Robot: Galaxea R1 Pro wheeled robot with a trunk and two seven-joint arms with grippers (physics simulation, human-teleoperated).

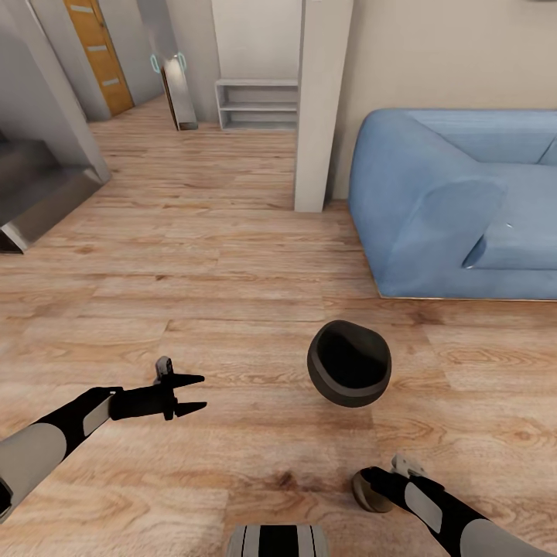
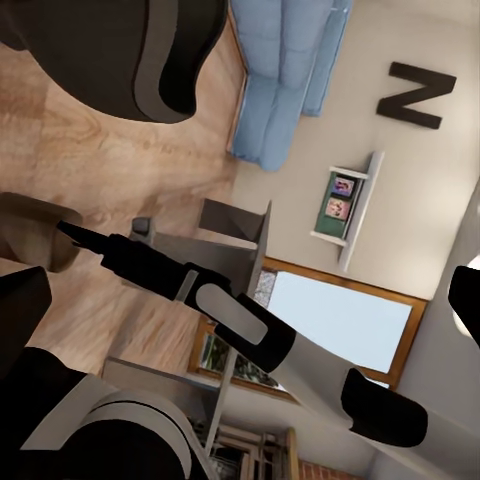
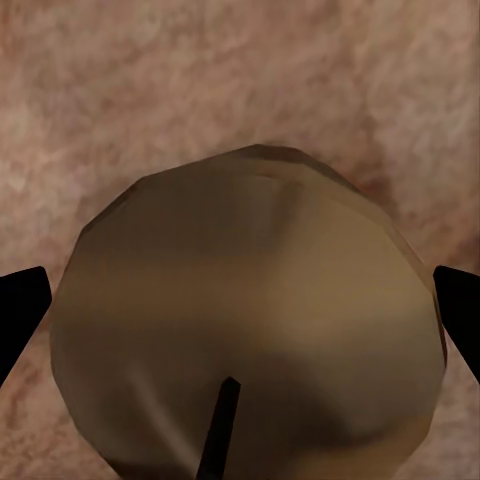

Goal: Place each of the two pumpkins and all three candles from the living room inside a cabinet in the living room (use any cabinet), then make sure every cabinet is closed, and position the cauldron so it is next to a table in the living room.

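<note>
The matte black cauldron (image 1: 349,374) stands upright on the wooden floor in the middle of the head view, its wide mouth facing up. A beige-tan candle (image 1: 367,495) sits in my right gripper (image 1: 377,486), low at the near right, just short of the cauldron. In the right wrist view the candle (image 3: 250,320) spans the gap between both black fingers (image 3: 20,320), dark wick showing. My left gripper (image 1: 195,393) hovers open and empty to the left of the cauldron, fingers pointing toward it. The pumpkins are out of view.
A blue sofa (image 1: 456,201) fills the right side beyond the cauldron. A white pillar (image 1: 321,100) stands at its left end, with a low grey shelf (image 1: 259,104) behind. Grey stairs (image 1: 39,193) rise at the far left, and an orange door (image 1: 97,50) is at the back.
</note>
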